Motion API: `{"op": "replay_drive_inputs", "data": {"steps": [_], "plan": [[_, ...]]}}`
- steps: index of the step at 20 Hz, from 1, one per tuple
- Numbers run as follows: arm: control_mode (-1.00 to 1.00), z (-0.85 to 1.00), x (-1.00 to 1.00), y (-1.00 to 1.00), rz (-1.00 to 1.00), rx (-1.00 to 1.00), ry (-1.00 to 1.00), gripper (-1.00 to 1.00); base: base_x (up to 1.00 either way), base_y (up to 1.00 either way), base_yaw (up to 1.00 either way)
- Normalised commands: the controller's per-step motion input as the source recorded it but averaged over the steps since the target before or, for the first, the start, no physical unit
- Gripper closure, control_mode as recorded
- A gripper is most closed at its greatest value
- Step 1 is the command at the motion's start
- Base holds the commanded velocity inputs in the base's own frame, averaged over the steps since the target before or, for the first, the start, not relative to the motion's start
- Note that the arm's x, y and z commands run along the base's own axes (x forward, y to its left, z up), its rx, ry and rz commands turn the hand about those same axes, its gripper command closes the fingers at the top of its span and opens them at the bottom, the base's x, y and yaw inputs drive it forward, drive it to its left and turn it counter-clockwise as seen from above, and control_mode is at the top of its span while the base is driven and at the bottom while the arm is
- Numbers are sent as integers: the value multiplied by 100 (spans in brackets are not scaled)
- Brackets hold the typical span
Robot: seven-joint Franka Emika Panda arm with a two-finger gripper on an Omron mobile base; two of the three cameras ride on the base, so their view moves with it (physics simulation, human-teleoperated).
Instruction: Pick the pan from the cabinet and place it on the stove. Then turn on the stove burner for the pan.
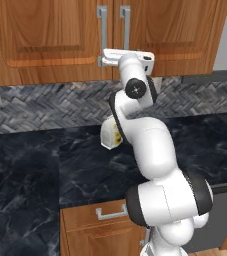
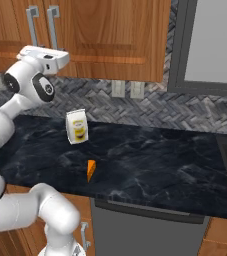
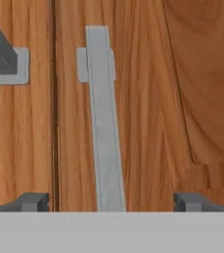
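Gripper (image 3: 111,201) spread wide, straddling the right door's handle (image 3: 103,123) on the cabinet (image 1: 60,35), not yet touching. Doors closed, so the pan is presumably inside the cabinet, unseen. Handle is rigid, smooth metal: likely slippery, so grip mid-bar. Pan probably heavy, stiff: take its handle near the bowl.

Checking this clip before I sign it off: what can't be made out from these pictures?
- Pan: behind the shut cabinet doors in every view.
- Stove: cut off by the right edge of both base views.
- Fingers in the hand view: tips alone show; open either side of the right door handle, contact unclear.
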Motion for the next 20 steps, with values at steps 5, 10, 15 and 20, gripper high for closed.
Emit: {"op": "replay_drive_inputs", "data": {"steps": [5,10,15,20], "plan": [[-100,0,28,0,0,0,0,-100,0,0,0],[-100,0,32,0,0,0,0,-100,0,0,0],[-100,0,34,4,0,0,0,100,0,0,0],[-100,0,20,15,-1,-2,2,100,0,0,0]]}}
